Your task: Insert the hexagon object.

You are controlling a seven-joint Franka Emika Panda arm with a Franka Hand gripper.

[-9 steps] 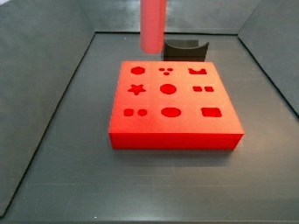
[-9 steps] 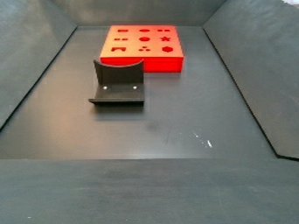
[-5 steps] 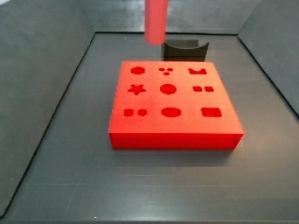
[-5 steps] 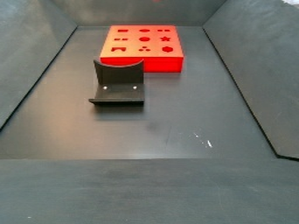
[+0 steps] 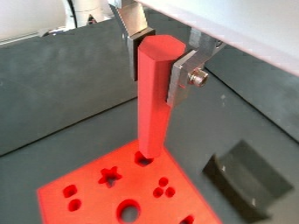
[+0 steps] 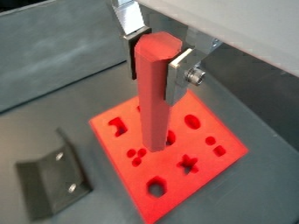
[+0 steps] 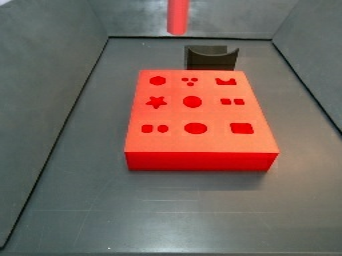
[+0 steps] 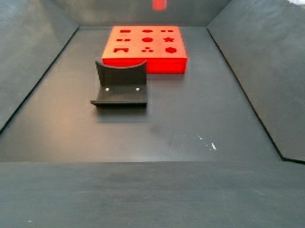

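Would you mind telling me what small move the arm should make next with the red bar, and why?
Probably a sideways shift to bring the bar over the hexagon hole. The gripper holds the hexagon object upright, well above the red block; in a side view only its lower end shows at the top edge, behind the block. It should line up before lowering.
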